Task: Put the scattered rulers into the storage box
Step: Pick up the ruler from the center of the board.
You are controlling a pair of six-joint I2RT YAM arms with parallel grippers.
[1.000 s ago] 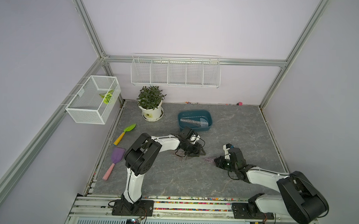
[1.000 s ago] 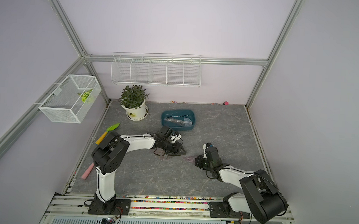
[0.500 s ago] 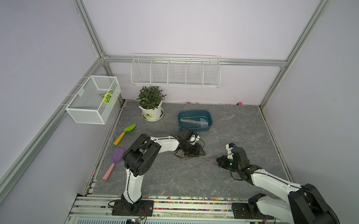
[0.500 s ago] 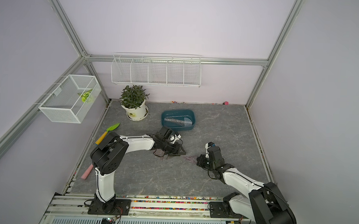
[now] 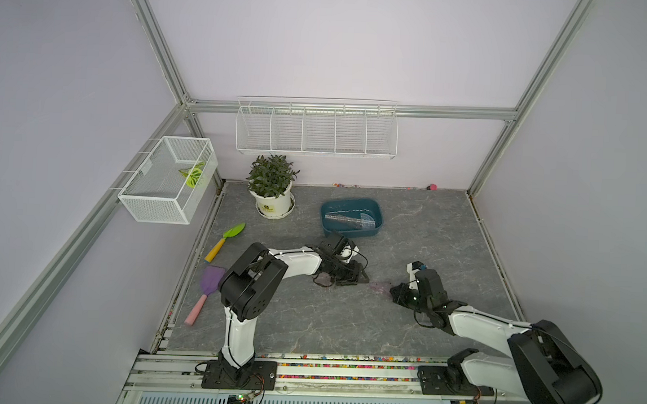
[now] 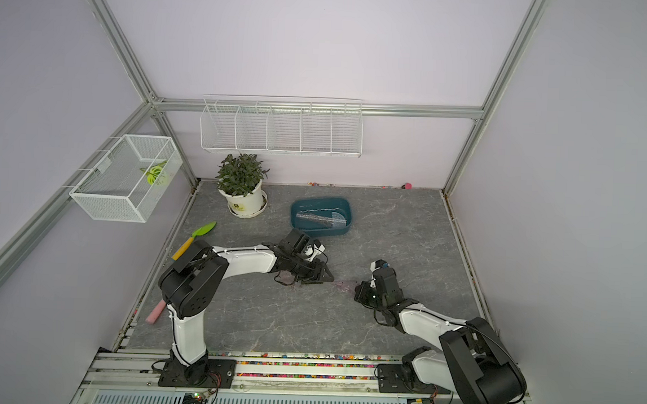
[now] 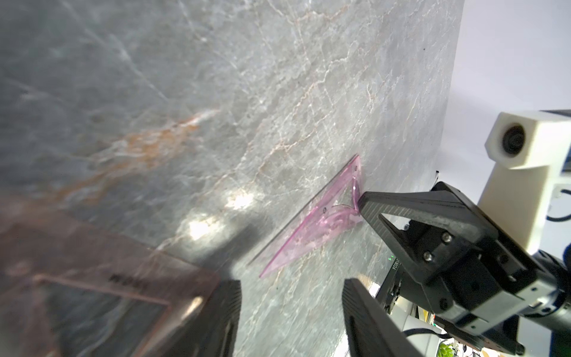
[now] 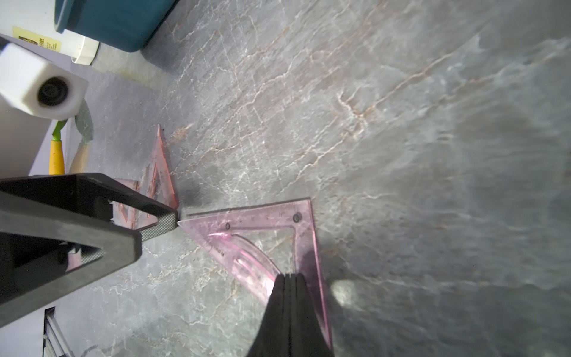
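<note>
A pink transparent triangle ruler lies flat on the grey floor between the two arms. My right gripper is shut, its tip resting on this triangle's surface. My left gripper is open with only floor between its fingers, and one fingertip meets the triangle's sharp corner. A second triangle ruler lies under and beside the left gripper. The teal storage box behind holds several rulers.
A potted plant stands left of the box. A green trowel and a purple shovel lie along the left edge. White wire baskets hang on the walls.
The right arm's rear links have shifted while its shut tip stays at the pink triangle. The left gripper has barely moved.
</note>
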